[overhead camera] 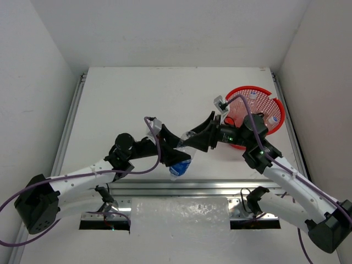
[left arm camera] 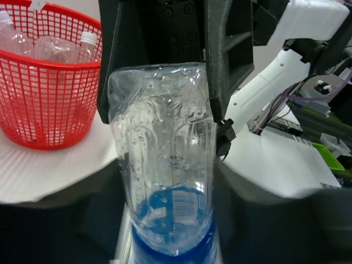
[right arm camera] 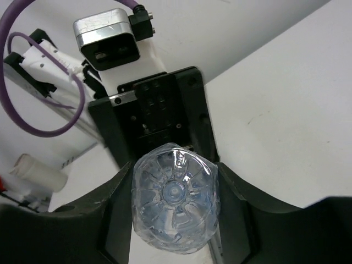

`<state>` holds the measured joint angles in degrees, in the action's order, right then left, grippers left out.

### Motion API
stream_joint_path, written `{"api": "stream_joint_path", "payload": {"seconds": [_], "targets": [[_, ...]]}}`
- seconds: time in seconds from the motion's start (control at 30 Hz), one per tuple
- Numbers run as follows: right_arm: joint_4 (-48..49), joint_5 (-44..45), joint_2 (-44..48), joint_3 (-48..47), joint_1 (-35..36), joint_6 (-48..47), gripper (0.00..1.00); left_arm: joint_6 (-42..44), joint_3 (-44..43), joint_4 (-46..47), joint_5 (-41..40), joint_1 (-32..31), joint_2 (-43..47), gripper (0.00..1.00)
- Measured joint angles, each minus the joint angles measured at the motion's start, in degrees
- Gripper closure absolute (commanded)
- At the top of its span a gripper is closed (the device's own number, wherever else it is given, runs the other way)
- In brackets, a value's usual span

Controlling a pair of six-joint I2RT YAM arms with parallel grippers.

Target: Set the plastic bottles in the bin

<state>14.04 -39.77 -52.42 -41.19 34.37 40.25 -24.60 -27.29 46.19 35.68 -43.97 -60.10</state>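
Note:
A clear plastic bottle with a blue label (overhead camera: 180, 164) hangs above the table's front middle, between both grippers. My left gripper (overhead camera: 175, 144) is opening around its body near the label; the bottle (left arm camera: 162, 137) fills the gap between the left fingers (left arm camera: 55, 220). My right gripper (overhead camera: 201, 138) is closed round the bottle's base end (right arm camera: 175, 203), which looks squeezed between the right fingers (right arm camera: 242, 209). The round red mesh bin (overhead camera: 278, 110) stands behind the right arm. It also shows in the left wrist view (left arm camera: 44, 66), with several clear bottles (left arm camera: 55, 49) inside.
A metal rail (overhead camera: 181, 186) runs along the table's front edge and another along its left side (overhead camera: 71, 121). White walls close in the table. Purple cables (overhead camera: 250, 118) loop over both arms. The left wrist's silver camera (right arm camera: 107, 36) faces the right gripper.

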Motion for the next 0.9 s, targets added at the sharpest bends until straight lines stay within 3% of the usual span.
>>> {"api": "stream_joint_path", "payload": {"seconds": [0.07,0.1,0.27,0.4,0.5,0.73,0.9], "targets": [[-1.3,2.6,1.4,0.0,0.2,-1.6,1.00,0.1,-1.6,-3.4,-2.6,-0.5,0.5,0.06],[-2.7,4.6,2.1,0.0,0.3,-2.4,1.00,0.7,-2.3,-5.0,-4.5,-0.6,0.8,0.01],[-15.3,20.7,5.0,-4.4,0.6,-8.0,1.00,-0.8,-10.6,-22.8,-23.3,-0.8,2.0,0.00],[-26.8,38.1,5.3,-14.5,0.7,-12.8,1.00,-7.4,-18.8,-44.5,-45.5,-0.8,3.8,0.00],[-32.0,50.8,6.0,-22.1,0.7,-16.2,1.00,-11.4,-20.3,-57.3,-57.5,-0.2,7.9,0.00],[-37.3,80.1,7.3,-34.3,0.6,-27.1,1.00,-14.6,-20.4,-74.7,-67.3,-0.2,19.0,0.00],[-35.5,92.7,7.3,-34.2,0.6,-35.9,1.00,-14.7,-21.0,-81.7,-68.5,-0.2,21.5,0.00]]}}
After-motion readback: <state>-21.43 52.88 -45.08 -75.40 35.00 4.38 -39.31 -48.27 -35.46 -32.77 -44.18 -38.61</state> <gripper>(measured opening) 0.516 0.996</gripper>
